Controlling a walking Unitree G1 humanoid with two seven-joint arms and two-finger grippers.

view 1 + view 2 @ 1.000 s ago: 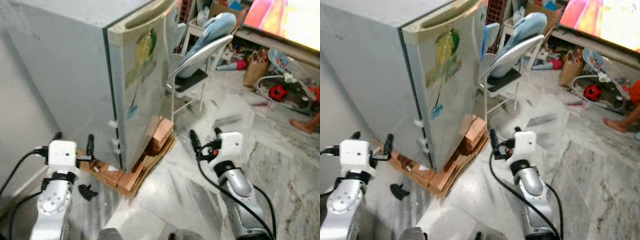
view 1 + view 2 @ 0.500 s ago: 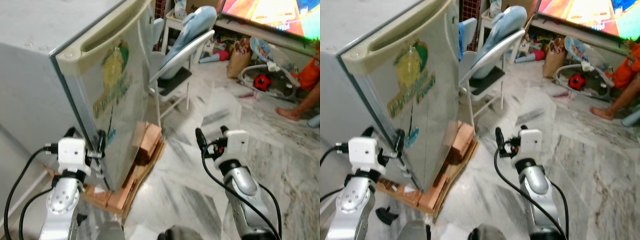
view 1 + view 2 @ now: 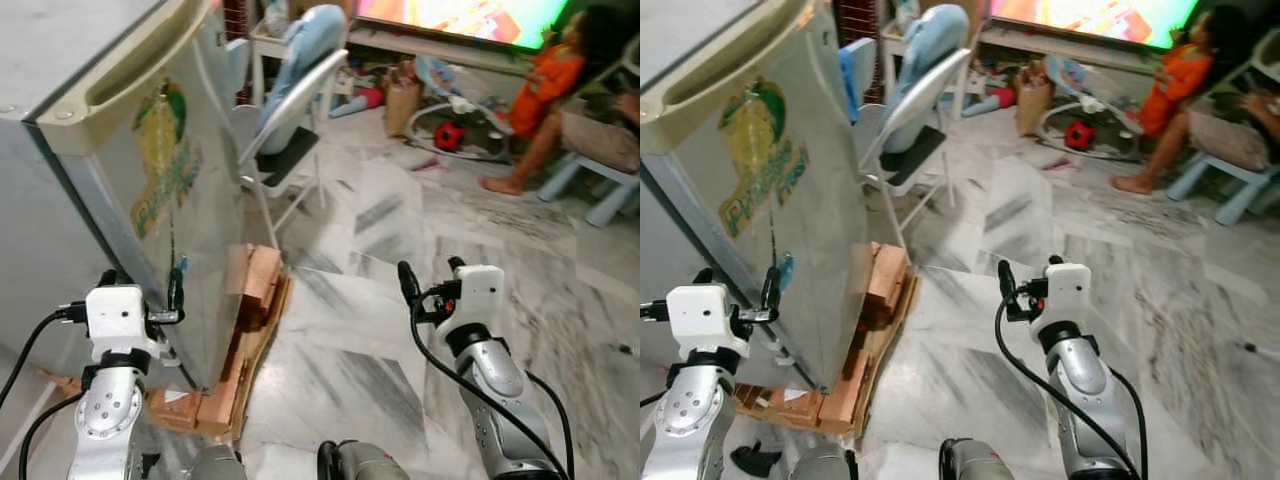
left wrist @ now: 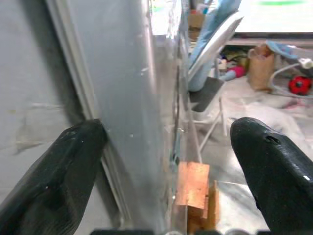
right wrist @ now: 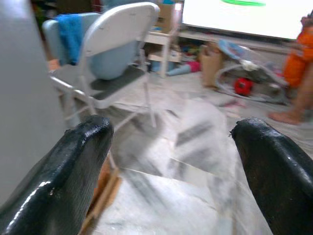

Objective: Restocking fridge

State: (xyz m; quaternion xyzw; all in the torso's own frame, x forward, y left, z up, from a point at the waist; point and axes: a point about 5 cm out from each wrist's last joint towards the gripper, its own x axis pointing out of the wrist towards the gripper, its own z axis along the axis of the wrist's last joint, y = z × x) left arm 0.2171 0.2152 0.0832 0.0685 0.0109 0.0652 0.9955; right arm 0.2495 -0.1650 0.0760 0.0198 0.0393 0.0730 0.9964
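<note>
Nearest on the left, the left gripper (image 3: 140, 288) spreads its fingers wide astride the fridge (image 3: 120, 180) door's edge. Right of it, the right gripper (image 3: 430, 275) hangs wide open over marble floor (image 3: 350, 330). Bricks (image 3: 250, 285) prop the fridge. Farther off stand a folding chair (image 3: 290, 120) and a seated person (image 3: 545, 90).
</note>
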